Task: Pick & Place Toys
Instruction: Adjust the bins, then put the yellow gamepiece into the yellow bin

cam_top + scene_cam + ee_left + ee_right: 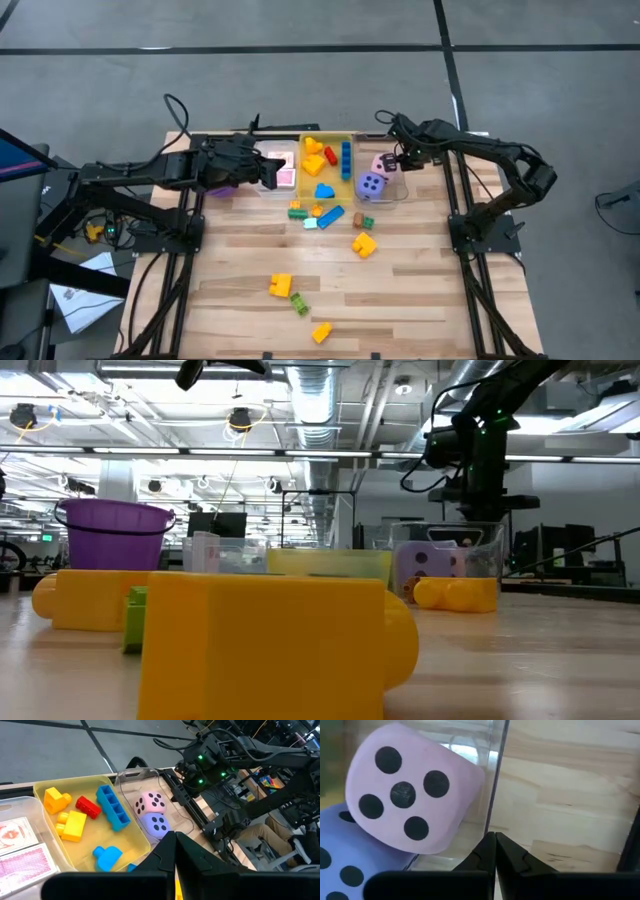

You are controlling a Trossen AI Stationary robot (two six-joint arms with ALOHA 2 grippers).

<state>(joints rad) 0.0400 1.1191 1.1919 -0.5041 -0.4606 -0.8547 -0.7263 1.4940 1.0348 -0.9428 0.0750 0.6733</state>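
My right gripper is shut and empty, above the right wall of the clear bin at the table's far side. A pink die leans on a purple die inside that bin. My left gripper is shut and empty, hovering by the clear bin of red-and-white cards. The yellow bin between them holds yellow, orange, red and blue blocks. Loose blocks lie on the table: a green, orange and blue cluster, a yellow one and more nearer. My right gripper's shut fingertips stand right at the top edge of the clear bin's wall, pointing down. I cannot tell whether they touch it.
A purple round bowl sits under my left arm at the far left. Green and yellow blocks lie near the front edge. The bare wood at the table's near left and right has free room.
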